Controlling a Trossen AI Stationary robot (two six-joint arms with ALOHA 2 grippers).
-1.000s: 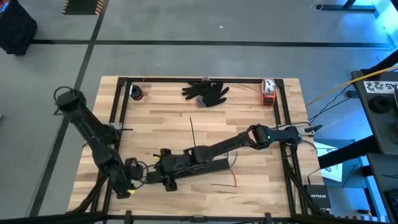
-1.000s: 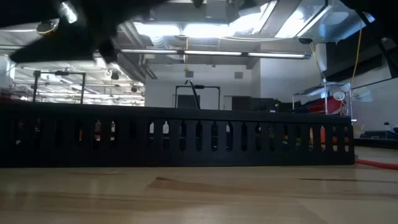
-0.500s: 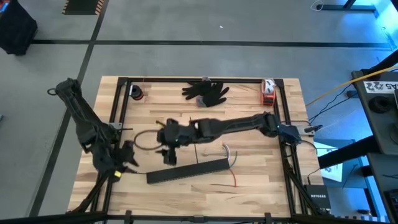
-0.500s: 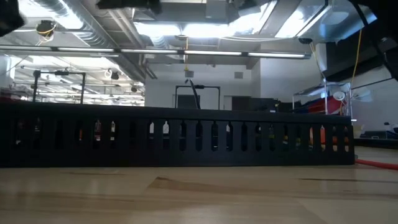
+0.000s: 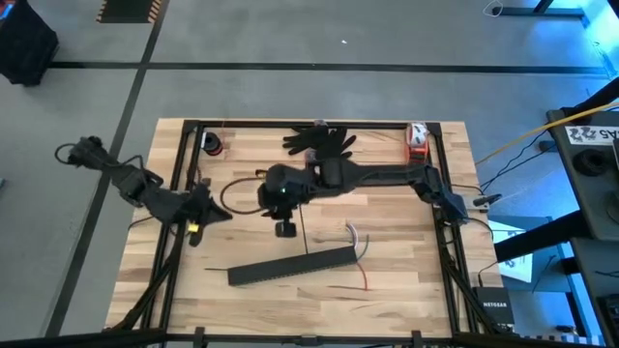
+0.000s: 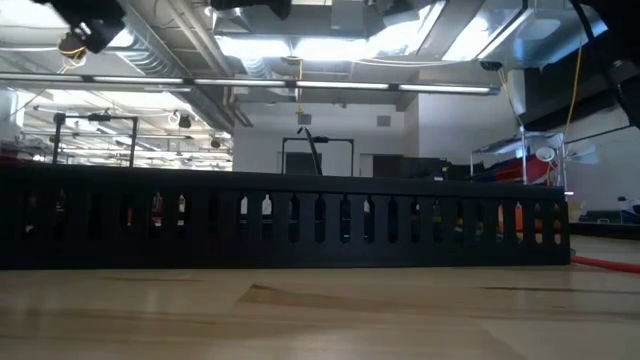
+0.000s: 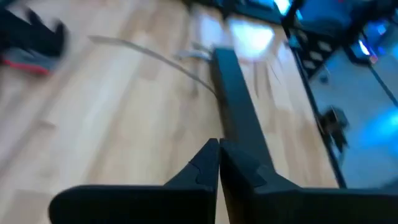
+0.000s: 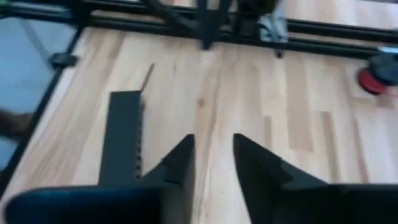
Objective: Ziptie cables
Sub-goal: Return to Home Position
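Pulling both arms back from the long black slotted plastic cable duct (image 5: 290, 264) since a second ago: carrying the left gripper (image 7: 218, 144) off the duct's left end and out beside the left rail of the wooden tabletop (image 5: 406, 290), and swinging the right gripper (image 8: 213, 142) from above the duct to the far middle, just short of the pair of black gloves (image 5: 319, 143). Leaving the duct lying where it was, long axis running left to right near the front edge, right end angled slightly farther back.

Showing the thin straight dark plastic ziptie (image 5: 305, 232) lying flat between the right arm and the duct, pointing front to back, near tip almost at the duct, far part hidden under the right arm. Showing the loose thin grey and red cables (image 5: 354, 236) curling on the wood by the duct's right end, with one red strand trailing in front of it.

Pressing the left fingers (image 7: 199, 169) tip to tip, gripping nothing. Holding the right fingers (image 8: 177, 163) a narrow gap apart, with only bare wood showing between them, touching nothing.
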